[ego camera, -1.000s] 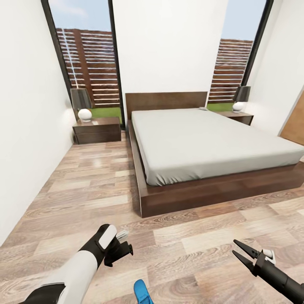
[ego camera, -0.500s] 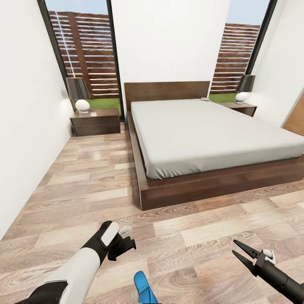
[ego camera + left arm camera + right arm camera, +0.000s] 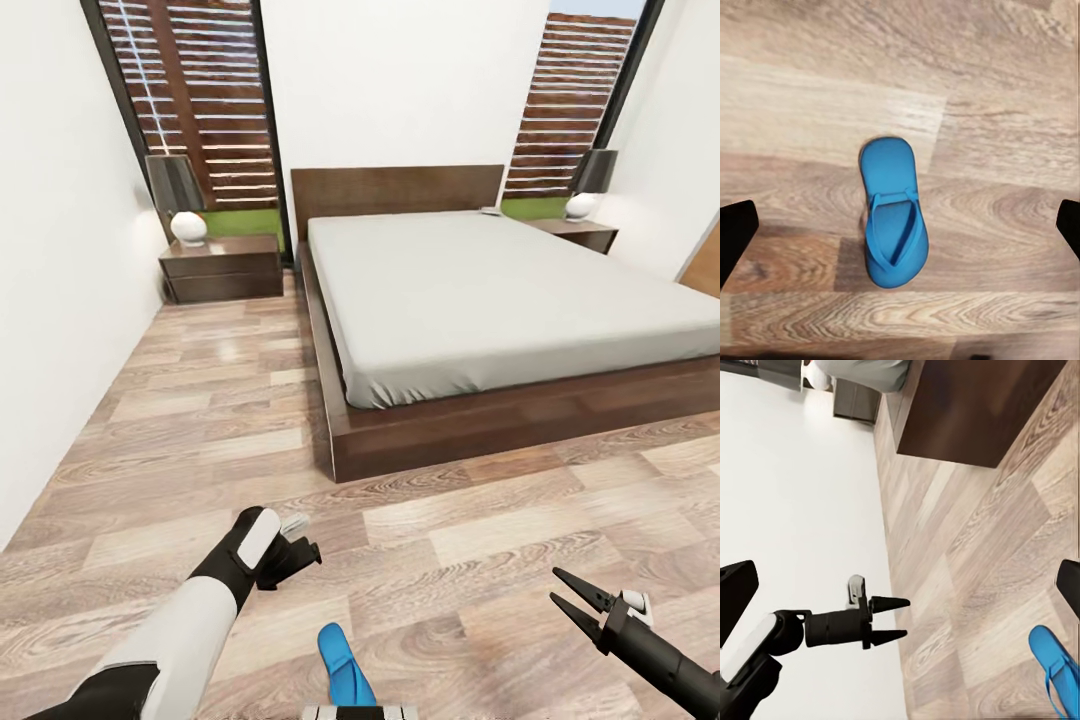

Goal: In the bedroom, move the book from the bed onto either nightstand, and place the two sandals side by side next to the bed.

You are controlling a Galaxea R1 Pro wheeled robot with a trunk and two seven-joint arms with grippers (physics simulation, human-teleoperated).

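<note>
While you line up for the pick, these are the relations that matter:

Sandal position: one blue flip-flop (image 3: 343,672) lies flat on the wood-plank floor (image 3: 470,560) at the bottom centre of the head view, between your two arms and well short of the bed (image 3: 500,300).
Sandal axis: in the left wrist view the sandal (image 3: 892,223) sits mid-frame with its long axis running up and down the frame, toe strap facing up.
Nearer arm: your left gripper (image 3: 296,553) hangs above it, slightly up and left in the head view; I judge it the closer one.
Left jaws: spread wide, nothing between them; the sandal's width lies across the gap.
Right gripper (image 3: 570,590): lower right of the head view, fingers parted, empty.
Second sandal, book: I cannot place either.
Nightstand (image 3: 222,268): upper left, beside the bed.
</note>
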